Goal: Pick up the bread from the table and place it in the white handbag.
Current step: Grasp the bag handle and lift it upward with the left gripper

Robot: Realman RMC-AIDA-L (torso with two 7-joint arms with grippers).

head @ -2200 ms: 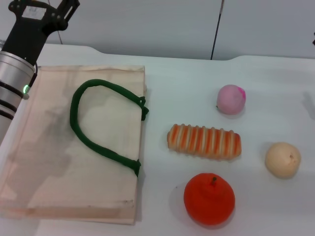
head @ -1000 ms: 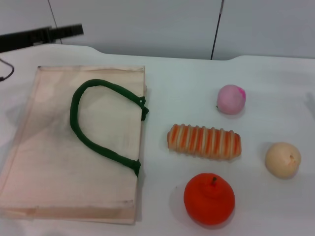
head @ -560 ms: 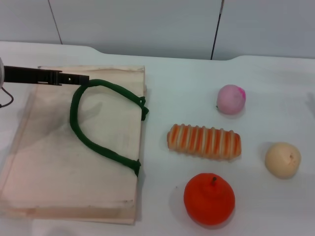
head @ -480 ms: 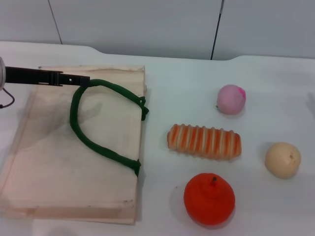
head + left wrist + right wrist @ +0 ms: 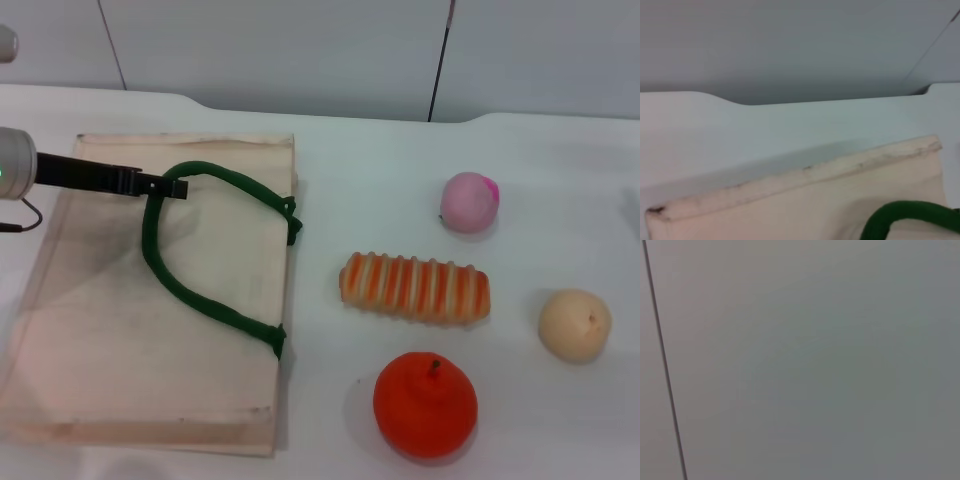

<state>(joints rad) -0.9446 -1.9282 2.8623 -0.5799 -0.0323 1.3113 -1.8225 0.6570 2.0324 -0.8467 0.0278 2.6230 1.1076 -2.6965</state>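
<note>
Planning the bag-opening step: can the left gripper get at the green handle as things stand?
Probably yes. The left gripper is already at the top of the green handle on the white handbag, with nothing between them. Whether it touches the rope is unclear.

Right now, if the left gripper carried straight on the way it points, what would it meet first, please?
The left gripper points rightward across the flat cream fabric handbag. Its tip is already at the dark green rope handle, so it would probably meet that first, though its height is unclear.
</note>
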